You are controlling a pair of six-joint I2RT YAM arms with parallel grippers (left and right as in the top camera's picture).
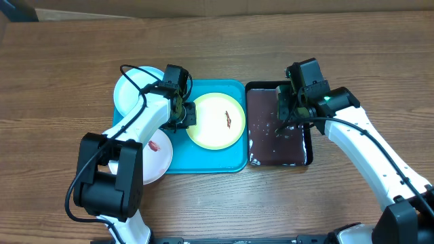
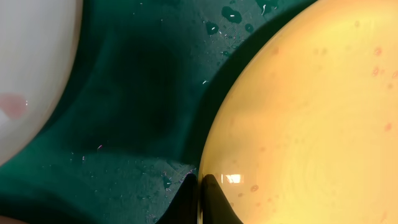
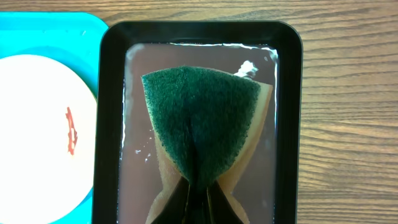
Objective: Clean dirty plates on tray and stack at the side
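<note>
Left claw: pinched on the rim of the round white plate with yellow-green rim, which lies right of it on the turquoise plastic tray.
Other 2 plates: pale blue round plate and plain white round plate with a red smear, both left of that claw.
Right claw: clamped on the green scouring sponge, held above the glossy black tray.

This looks like a robotics lab bench arranged as a mock dishwashing station, not a real kitchen. One white-and-black jointed robot arm enters from the lower left of the overhead view and another white-and-black jointed robot arm from the lower right, over a bare brown wood-grain tabletop. At centre sit a large turquoise-blue rectangular plastic tray bearing small round plates, one a white plate with a yellow-green rim, and a glossy black rectangular tray of shallow water with a green-topped sponge held above it.
</note>
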